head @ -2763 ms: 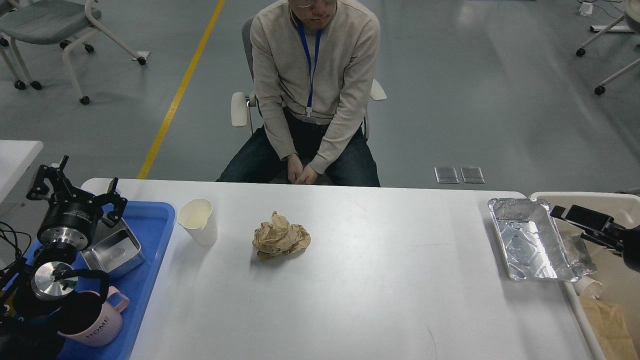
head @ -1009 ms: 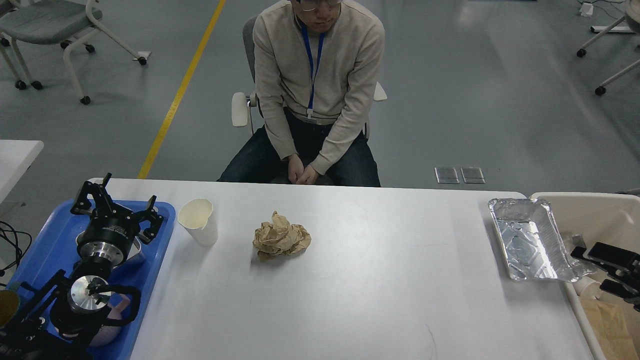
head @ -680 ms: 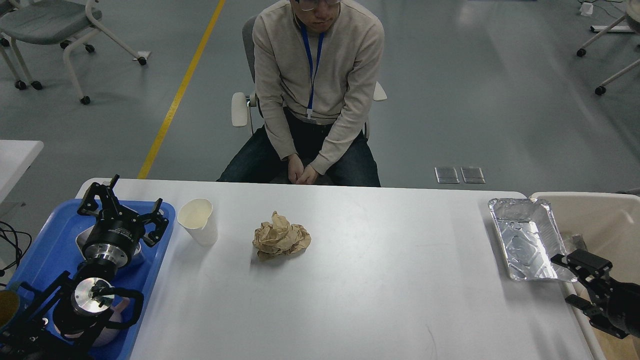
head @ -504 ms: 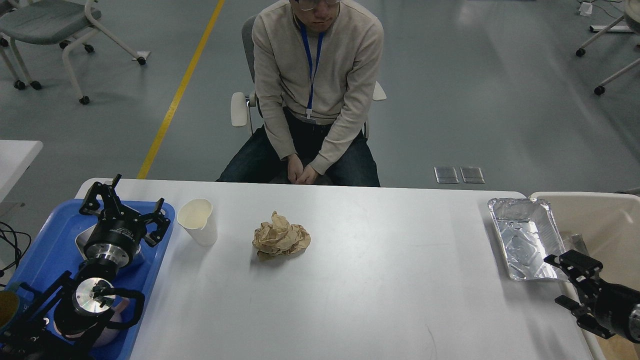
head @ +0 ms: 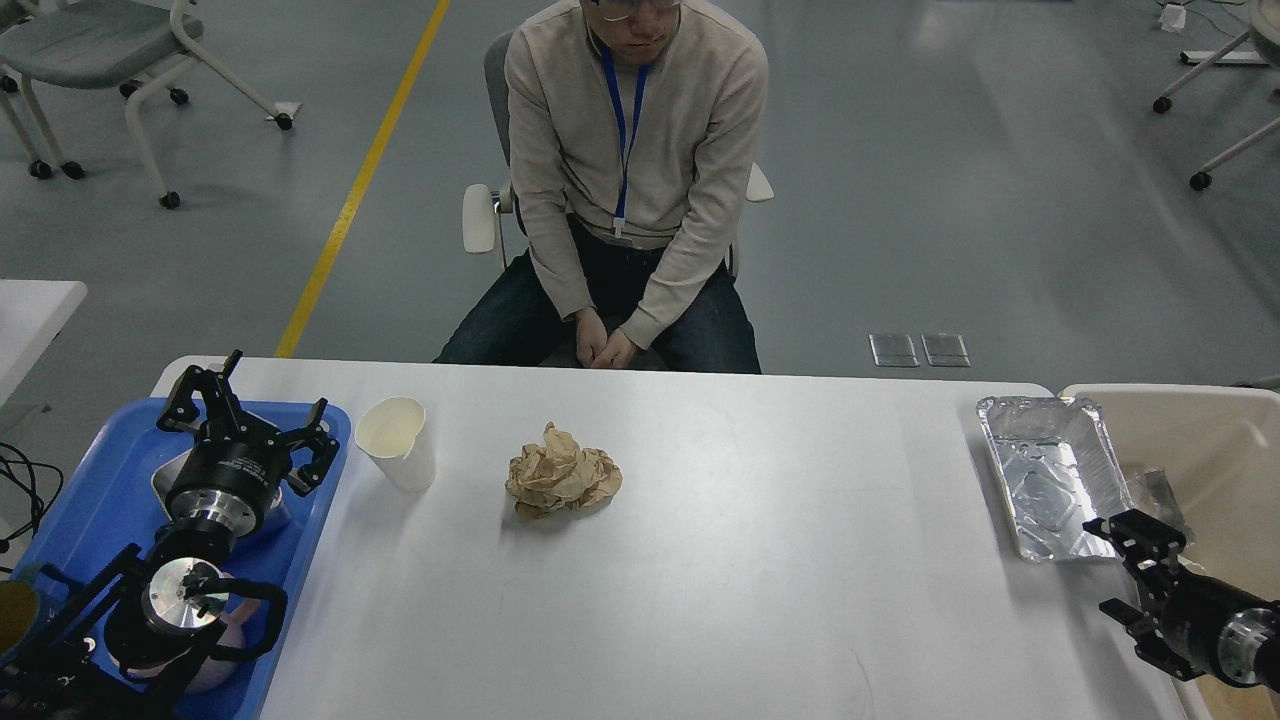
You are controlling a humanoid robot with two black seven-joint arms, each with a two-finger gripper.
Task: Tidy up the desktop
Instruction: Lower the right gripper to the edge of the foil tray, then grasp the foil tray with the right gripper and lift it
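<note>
The white desktop (head: 760, 570) bears a cream paper cup (head: 396, 441) at the left, a crumpled ball of brown paper (head: 562, 482) in the middle and an empty foil tray (head: 1050, 474) at the right edge. My left gripper (head: 250, 418) is open and empty above the back of the blue tray (head: 95, 480). My right gripper (head: 1122, 567) is open and empty at the desktop's right edge, just in front of the foil tray's near right corner.
A beige bin (head: 1205, 430) with scraps stands right of the desktop. A metal box (head: 165, 482) and a pink mug (head: 232, 660) lie on the blue tray, mostly hidden by my left arm. A person (head: 625, 190) sits at the far side.
My right gripper has come down from over the bin to the desktop's right edge, by the foil tray. My left gripper shifted right over the blue tray, then held still.
</note>
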